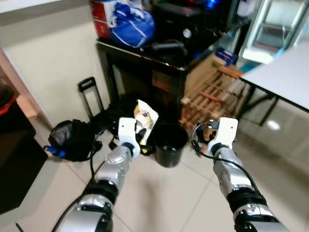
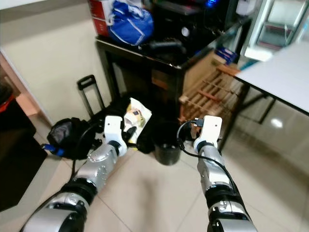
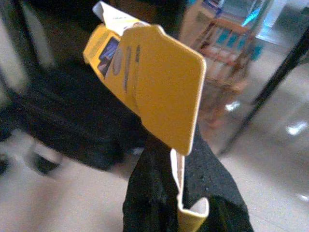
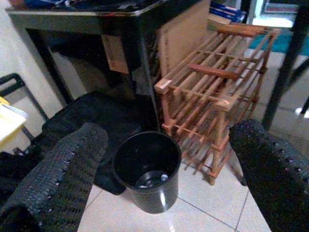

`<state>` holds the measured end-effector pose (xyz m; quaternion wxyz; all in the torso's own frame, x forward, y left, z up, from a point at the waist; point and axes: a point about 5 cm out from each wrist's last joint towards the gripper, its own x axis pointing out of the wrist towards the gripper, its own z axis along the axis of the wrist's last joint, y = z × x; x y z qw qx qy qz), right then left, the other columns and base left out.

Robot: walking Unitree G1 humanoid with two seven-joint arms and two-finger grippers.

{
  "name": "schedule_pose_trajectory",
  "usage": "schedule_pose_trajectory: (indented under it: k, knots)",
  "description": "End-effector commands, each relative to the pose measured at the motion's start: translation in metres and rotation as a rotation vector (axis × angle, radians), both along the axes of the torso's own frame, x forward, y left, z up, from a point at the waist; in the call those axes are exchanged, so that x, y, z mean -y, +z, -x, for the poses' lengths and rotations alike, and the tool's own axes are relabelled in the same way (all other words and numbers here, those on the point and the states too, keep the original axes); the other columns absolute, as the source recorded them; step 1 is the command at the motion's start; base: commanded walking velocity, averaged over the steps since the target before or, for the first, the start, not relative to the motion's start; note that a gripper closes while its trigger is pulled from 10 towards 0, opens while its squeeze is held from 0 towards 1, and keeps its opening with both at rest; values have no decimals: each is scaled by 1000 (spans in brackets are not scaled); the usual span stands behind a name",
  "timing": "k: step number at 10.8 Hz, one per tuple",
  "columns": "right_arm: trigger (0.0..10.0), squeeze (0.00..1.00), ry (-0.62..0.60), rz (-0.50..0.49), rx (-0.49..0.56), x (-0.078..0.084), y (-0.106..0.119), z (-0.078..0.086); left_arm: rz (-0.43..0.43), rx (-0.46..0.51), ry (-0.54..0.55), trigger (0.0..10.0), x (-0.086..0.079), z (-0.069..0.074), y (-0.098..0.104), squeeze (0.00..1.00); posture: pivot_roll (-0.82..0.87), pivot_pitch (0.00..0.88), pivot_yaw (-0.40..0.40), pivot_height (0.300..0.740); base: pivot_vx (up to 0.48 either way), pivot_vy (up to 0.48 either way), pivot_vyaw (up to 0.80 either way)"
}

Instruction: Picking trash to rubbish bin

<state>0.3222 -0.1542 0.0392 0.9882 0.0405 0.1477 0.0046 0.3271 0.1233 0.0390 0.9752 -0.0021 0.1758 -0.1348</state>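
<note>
Since the round black plastic bin (image 1: 170, 144) stands on the tiled floor just right of it, the left gripper (image 1: 140, 134) carries the flattened yellow cardboard packet (image 3: 149, 82) raised beside the rim, fingers (image 3: 149, 193) pinching its lower edge. Right gripper (image 4: 159, 159) hovers near the bin, fingers spread and holding nothing, probably idle.

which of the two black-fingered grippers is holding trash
The left gripper: it is shut on the yellow-and-white flattened carton. The right gripper is open and empty.

The rubbish bin (image 1: 170, 143) stands on the floor (image 1: 159, 198) before the surface (image 1: 159, 57), with the wooden rack (image 1: 215, 99) to its right, the carton (image 1: 145, 117) and backpack (image 1: 72, 139) to its left.
</note>
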Motion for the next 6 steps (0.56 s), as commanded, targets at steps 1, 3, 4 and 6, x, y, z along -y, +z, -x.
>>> schedule_pose_trajectory:
  k: [1,3,4,6]
  knots:
    - [10000,0,79,21,-297,7,-70,60,-223,-206,-10,10000,-32,54,-62,0,-1,21,31,740,480,0,0]
    - [10000,0,73,15,-281,7,-67,58,-214,-202,-4,10000,-33,54,-62,0,-5,22,31,740,480,0,0]
    - [10000,0,72,13,-252,8,-62,52,-191,-150,8,10000,-29,47,-54,0,-6,22,31,740,0,0,0]
    - [10000,0,80,13,-228,7,-59,48,-174,-102,23,10000,-27,40,-47,0,-5,21,30,740,0,0,0]
